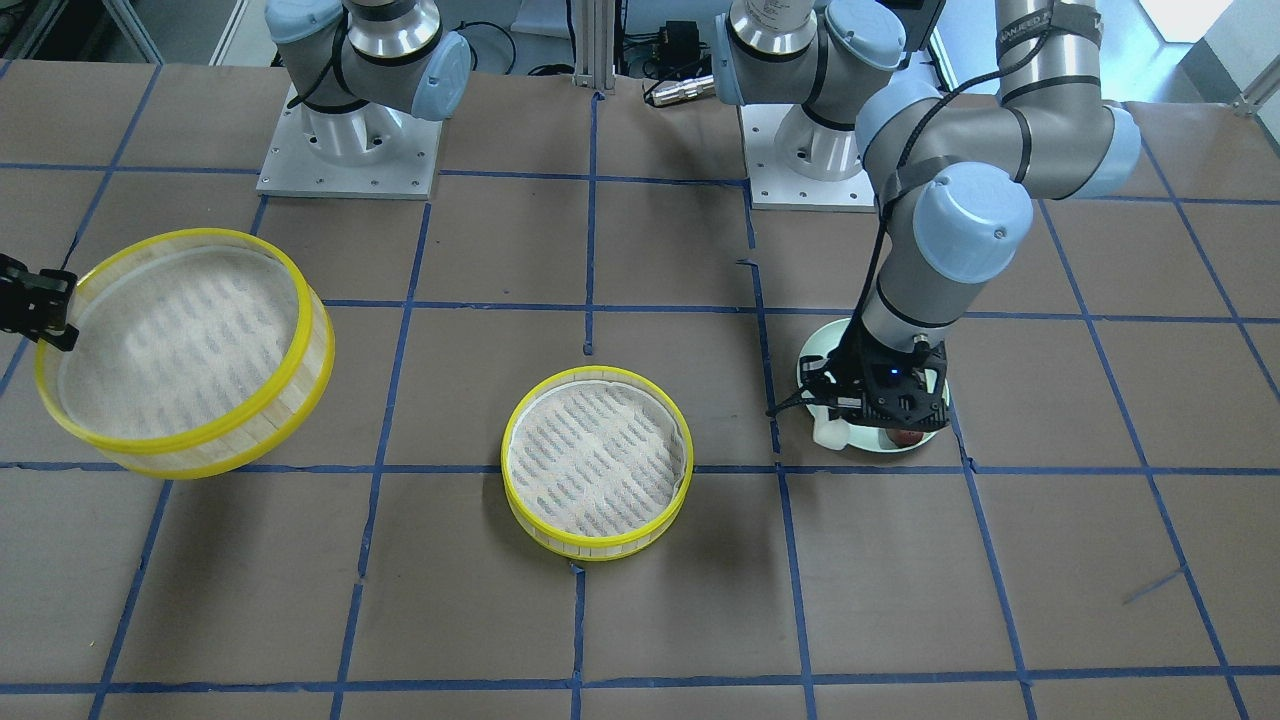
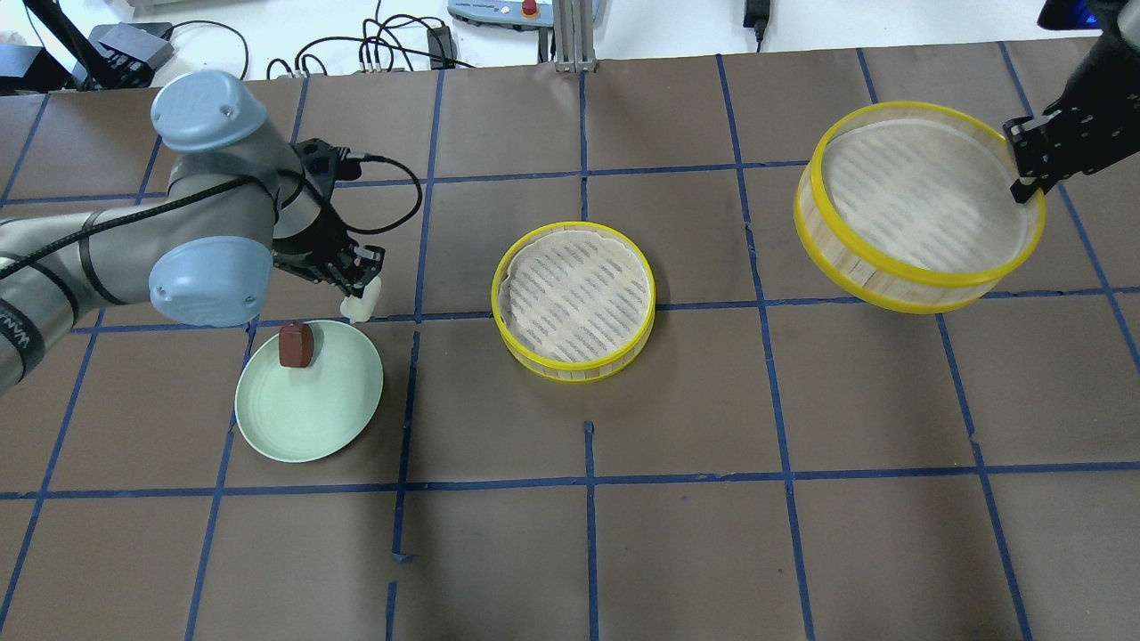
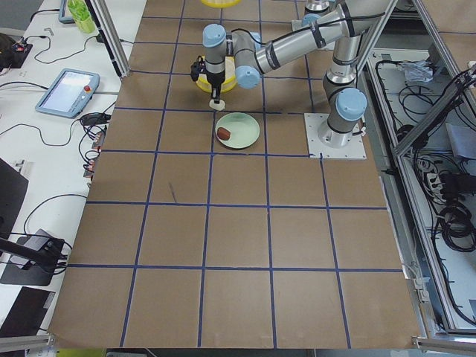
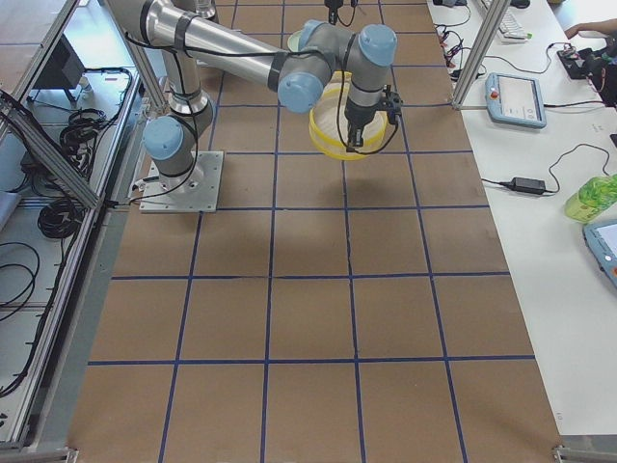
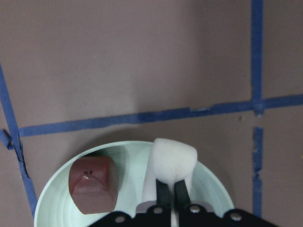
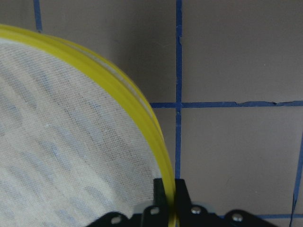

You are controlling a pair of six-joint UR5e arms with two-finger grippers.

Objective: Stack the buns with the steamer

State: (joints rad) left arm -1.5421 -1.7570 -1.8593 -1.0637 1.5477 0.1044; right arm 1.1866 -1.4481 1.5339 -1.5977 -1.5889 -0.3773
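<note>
Left jaws clamp the white bun (image 5: 171,158) over the rim of the green plate (image 2: 312,418); the brown bun (image 2: 296,344) lies on that plate. Right jaws pinch the yellow rim of the raised tray (image 2: 891,271), tilted above the table (image 2: 802,534); the other tray (image 2: 574,365) rests mid-table.

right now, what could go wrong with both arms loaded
The right gripper pinches the raised yellow-rimmed round steamer tray at one rim spot and it hangs tilted, so it may slip. The left gripper holds the rounded white bun by one end only; it might drop before reaching the other yellow-rimmed tray.
</note>
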